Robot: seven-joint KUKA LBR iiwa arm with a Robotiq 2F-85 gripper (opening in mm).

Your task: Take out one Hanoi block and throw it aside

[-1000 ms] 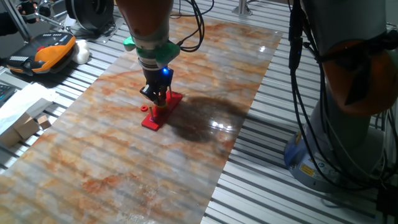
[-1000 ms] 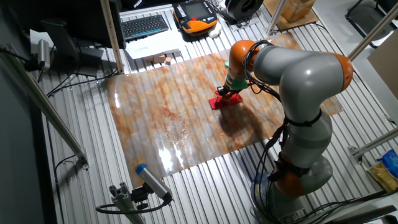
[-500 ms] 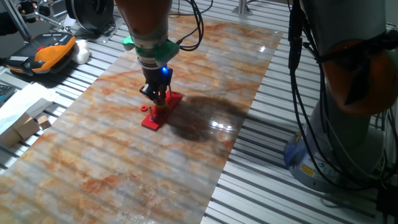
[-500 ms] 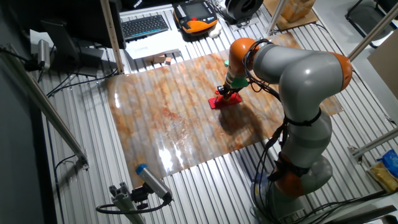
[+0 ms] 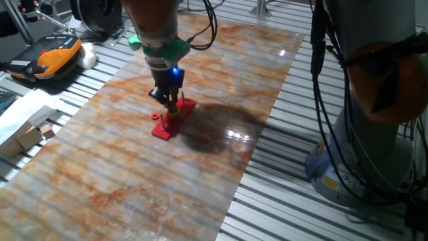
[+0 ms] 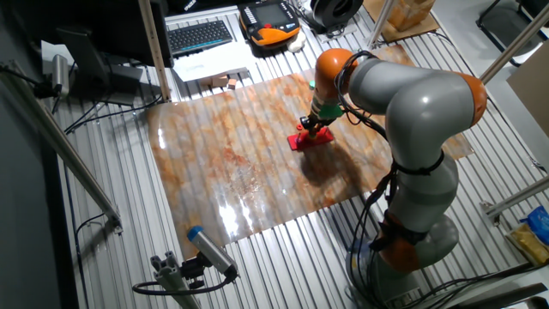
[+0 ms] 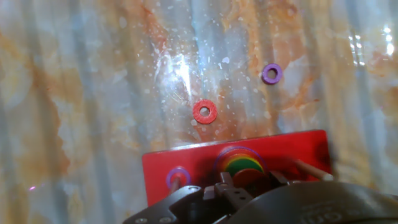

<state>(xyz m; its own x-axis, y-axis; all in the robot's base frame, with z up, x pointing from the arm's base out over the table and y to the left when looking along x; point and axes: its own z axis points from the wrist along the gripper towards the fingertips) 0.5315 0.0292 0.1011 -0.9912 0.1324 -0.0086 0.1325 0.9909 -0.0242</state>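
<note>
The red base board point(image 7: 298, 149) lies on the marbled table, with a stack of coloured discs point(image 7: 233, 163) on one peg. The tiny orange Hanoi block point(image 7: 249, 178) sits at the top of that stack between my fingers. My gripper point(image 7: 247, 185) is closed around it from above, a little raised. In the fixed views the gripper point(image 5: 172, 110) point(image 6: 310, 129) stands upright over the board point(image 5: 164, 128) point(image 6: 304, 142). A small red ring point(image 7: 204, 112) and a tiny purple ring point(image 7: 271, 73) lie loose on the table beyond the board.
The red ring point(image 5: 158, 116) lies just left of the board. An orange teach pendant point(image 5: 57, 53) and wooden blocks point(image 5: 27, 137) sit off the table's left edge. A keyboard point(image 6: 199, 36) lies beyond the far edge. The arm's base point(image 6: 412, 232) stands off the right edge.
The gripper has risen slightly over the board. The board and the loose rings have not moved.
</note>
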